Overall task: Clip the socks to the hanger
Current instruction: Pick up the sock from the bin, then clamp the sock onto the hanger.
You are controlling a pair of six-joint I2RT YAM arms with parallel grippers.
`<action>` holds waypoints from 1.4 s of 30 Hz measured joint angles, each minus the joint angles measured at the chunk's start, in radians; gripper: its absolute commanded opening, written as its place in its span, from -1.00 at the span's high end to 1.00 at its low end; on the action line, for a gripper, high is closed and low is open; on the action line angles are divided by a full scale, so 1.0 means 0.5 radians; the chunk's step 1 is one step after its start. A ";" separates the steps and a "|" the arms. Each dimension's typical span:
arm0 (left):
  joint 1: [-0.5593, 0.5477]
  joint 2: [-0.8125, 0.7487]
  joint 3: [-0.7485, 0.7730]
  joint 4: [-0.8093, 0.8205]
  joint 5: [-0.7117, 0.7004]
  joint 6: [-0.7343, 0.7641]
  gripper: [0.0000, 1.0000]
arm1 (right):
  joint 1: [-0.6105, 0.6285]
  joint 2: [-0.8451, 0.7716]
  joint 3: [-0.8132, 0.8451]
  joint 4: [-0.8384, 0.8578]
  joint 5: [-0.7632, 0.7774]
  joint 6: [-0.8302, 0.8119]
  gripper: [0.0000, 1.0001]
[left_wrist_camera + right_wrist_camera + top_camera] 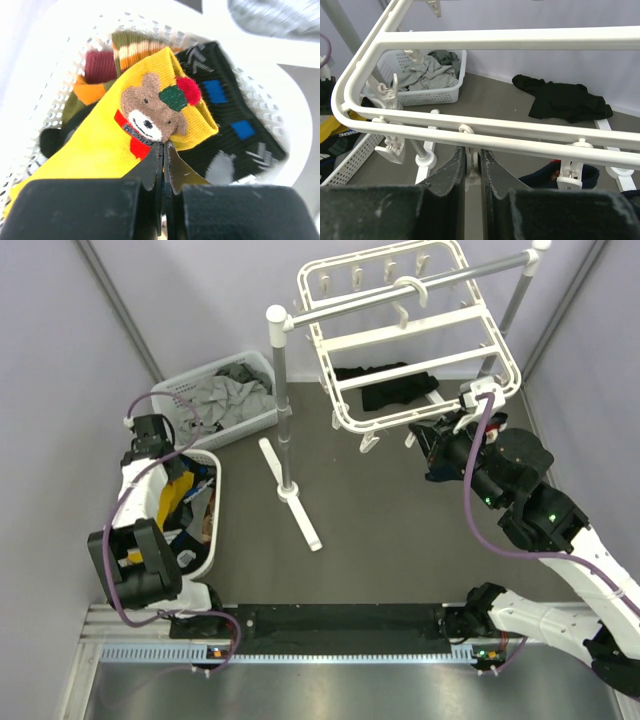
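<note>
Left wrist view: shows the yellow sock (95,150), the one with a bear face, lying on top of the heap inside the sock basket (60,75) and partly over a black sock (235,130) with blue squares; shows also the left gripper (164,150) pressed together on the yellow cloth just below the bear, pinching apparently one thin fold near the cuff. Judged from this: the picking step, with the clipping not yet begun.

To do it well: lift straight up out of the sock basket, slowly, until well free of the other socks and of the rim; leave the black sock behind; hold the pinch firm, with only a little cloth taken, seemingly, and so easy to lose. Then carry across to the hanger (400,335), hanging well to the right of the sock basket and farther back, beyond the pole rack (283,410); pass on the near side of that pole, not against it.

In the right wrist view, find the right gripper (471,160) closed on a thin white piece under the near rail of the hanger, probably a clip; cannot tell whether opening it already or only steadying the frame. Bring the cuff edge up between the teeth of that clip; release only after a sure bite.
</note>
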 measured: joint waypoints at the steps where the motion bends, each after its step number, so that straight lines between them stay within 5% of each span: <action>1: 0.000 -0.037 0.025 -0.024 0.007 -0.002 1.00 | 0.000 0.000 0.000 0.000 -0.001 0.001 1.00; 10: 0.002 -0.378 0.127 -0.135 0.189 -0.024 1.00 | 0.000 0.021 0.000 0.003 -0.003 0.001 1.00; 22: -0.048 -1.051 0.150 -0.018 0.955 -0.287 1.00 | 0.000 0.060 0.001 0.014 -0.001 0.055 1.00; 32: -0.349 -1.256 0.169 0.142 1.270 -0.538 1.00 | 0.000 0.134 0.003 0.055 0.011 0.140 1.00; 42: -0.895 -1.633 -0.455 0.732 1.323 -0.981 1.00 | 0.000 0.210 0.060 0.047 0.016 0.205 1.00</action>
